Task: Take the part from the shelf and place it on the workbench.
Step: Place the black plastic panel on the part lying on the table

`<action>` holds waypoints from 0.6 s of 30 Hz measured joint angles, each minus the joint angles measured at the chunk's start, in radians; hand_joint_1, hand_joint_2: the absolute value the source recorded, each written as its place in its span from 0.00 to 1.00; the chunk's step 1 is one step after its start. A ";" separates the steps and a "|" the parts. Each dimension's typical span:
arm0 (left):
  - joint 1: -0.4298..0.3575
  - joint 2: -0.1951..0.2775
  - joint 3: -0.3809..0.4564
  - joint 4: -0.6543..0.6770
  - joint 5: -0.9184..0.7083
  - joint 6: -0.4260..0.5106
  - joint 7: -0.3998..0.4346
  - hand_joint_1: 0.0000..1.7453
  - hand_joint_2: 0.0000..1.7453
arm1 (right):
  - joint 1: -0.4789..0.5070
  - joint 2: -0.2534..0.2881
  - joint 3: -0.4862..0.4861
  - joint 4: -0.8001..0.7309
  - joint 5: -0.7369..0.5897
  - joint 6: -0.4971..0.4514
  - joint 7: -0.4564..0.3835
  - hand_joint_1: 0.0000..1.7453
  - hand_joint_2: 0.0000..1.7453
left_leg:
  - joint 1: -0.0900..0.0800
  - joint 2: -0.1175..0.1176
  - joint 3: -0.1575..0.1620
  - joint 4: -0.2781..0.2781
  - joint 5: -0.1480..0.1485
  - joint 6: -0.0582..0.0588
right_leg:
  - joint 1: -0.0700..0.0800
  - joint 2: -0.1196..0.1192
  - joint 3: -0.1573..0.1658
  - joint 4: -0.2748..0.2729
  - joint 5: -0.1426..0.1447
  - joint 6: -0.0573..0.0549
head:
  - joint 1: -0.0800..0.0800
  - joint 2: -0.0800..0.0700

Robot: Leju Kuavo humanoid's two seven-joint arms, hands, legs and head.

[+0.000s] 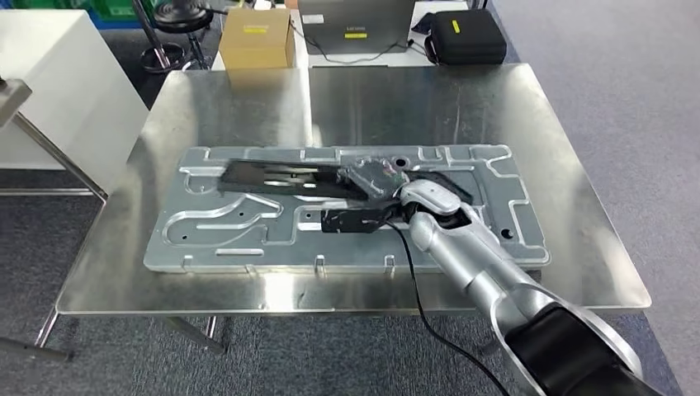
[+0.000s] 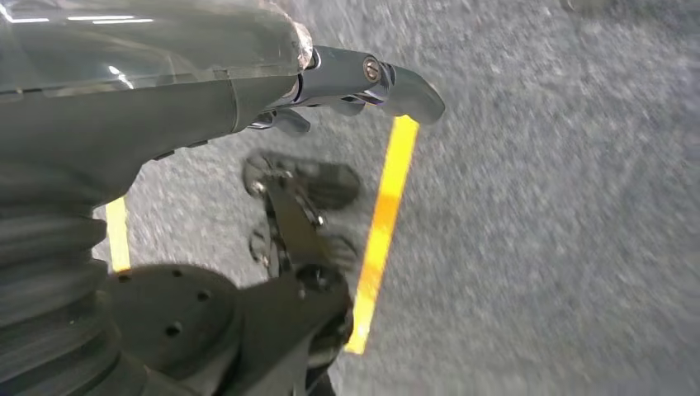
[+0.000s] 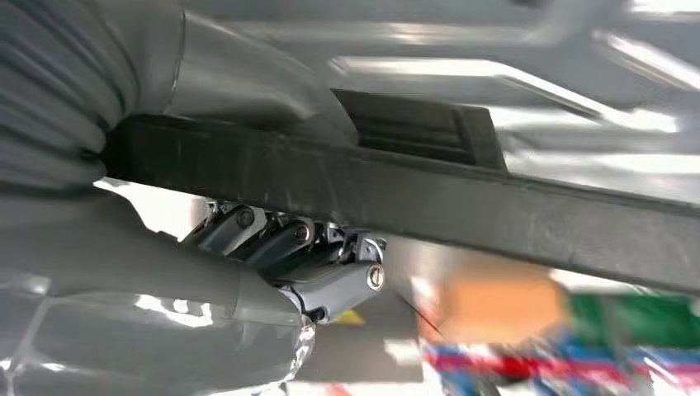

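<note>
R hand (image 1: 381, 183) grips the black part (image 1: 285, 179) w/ fingers (image 3: 281, 243) curled under the bar and thumb on the other side. Part is a long flat black piece, held above the grey stamped metal panel (image 1: 248, 239) on the steel workbench (image 1: 206, 107), stretching toward 9 o'clock from the hand. L hand (image 2: 347, 82) hangs over grey floor w/ a yellow line (image 2: 384, 223), fingers loosely apart, holding nothing. Cardboard box (image 1: 256, 37) at 11 o'clock beyond the bench, black case (image 1: 468, 37) at 1 o'clock.
</note>
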 joint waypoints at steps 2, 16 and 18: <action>0.003 0.000 0.000 0.000 0.000 -0.003 -0.002 0.00 1.00 | -0.006 0.008 0.005 0.063 0.009 -0.001 0.012 1.00 1.00 | 0.003 0.001 -0.065 0.132 -0.055 -0.007 | 0.001 -0.005 0.003 0.000 -0.003 -0.004 | -0.001 0.000; 0.007 0.000 0.002 0.000 -0.008 -0.017 -0.038 0.00 1.00 | -0.047 0.024 0.023 0.222 0.046 0.052 0.094 0.00 0.00 | 0.012 0.008 0.036 -0.094 0.072 0.036 | -0.002 0.005 -0.051 0.157 -0.105 0.049 | 0.004 0.000; 0.006 0.000 0.002 0.000 -0.013 -0.019 -0.042 0.00 0.50 | -0.037 0.023 0.023 0.237 0.047 0.046 0.100 0.00 0.00 | 0.009 0.009 0.030 -0.094 0.075 0.041 | -0.002 0.005 -0.108 0.273 -0.152 0.051 | 0.004 0.000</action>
